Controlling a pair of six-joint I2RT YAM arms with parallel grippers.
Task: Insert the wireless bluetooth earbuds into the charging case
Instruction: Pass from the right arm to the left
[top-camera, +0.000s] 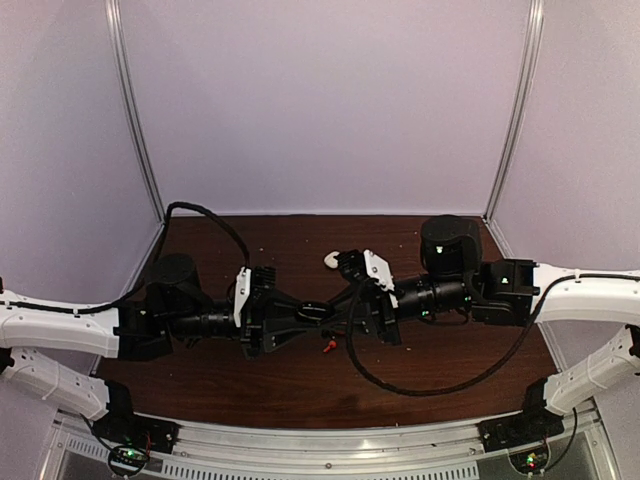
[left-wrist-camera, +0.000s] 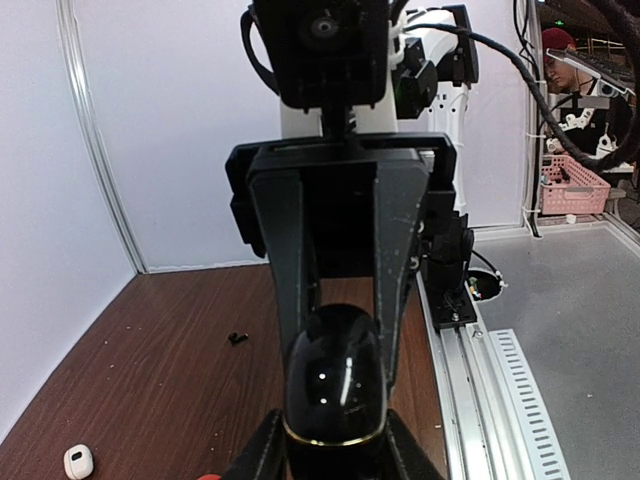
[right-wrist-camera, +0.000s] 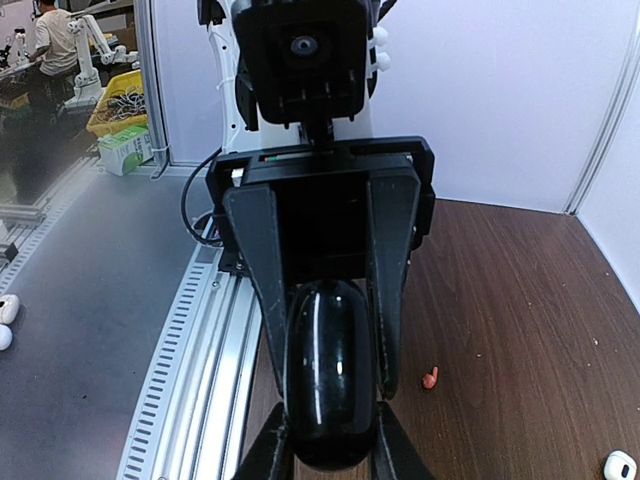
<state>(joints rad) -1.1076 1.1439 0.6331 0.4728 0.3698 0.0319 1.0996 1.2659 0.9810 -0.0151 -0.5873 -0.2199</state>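
Note:
A glossy black charging case (left-wrist-camera: 335, 385) with a thin gold seam is between both grippers above the middle of the table (top-camera: 250, 380). It looks closed. My left gripper (left-wrist-camera: 340, 375) is part open around one end of it, and my right gripper (right-wrist-camera: 330, 390) is shut on the other end (right-wrist-camera: 330, 370). In the top view the two grippers meet tip to tip, left (top-camera: 312, 313) and right (top-camera: 342, 303). A red earbud (right-wrist-camera: 430, 378) lies on the table just below them (top-camera: 328, 346). A black earbud (left-wrist-camera: 237, 338) lies on the wood further off.
A small white case (top-camera: 331, 260) lies behind the grippers; it also shows in the left wrist view (left-wrist-camera: 78, 461) and the right wrist view (right-wrist-camera: 620, 466). White walls enclose the table on three sides. A metal rail (top-camera: 330, 440) runs along the near edge.

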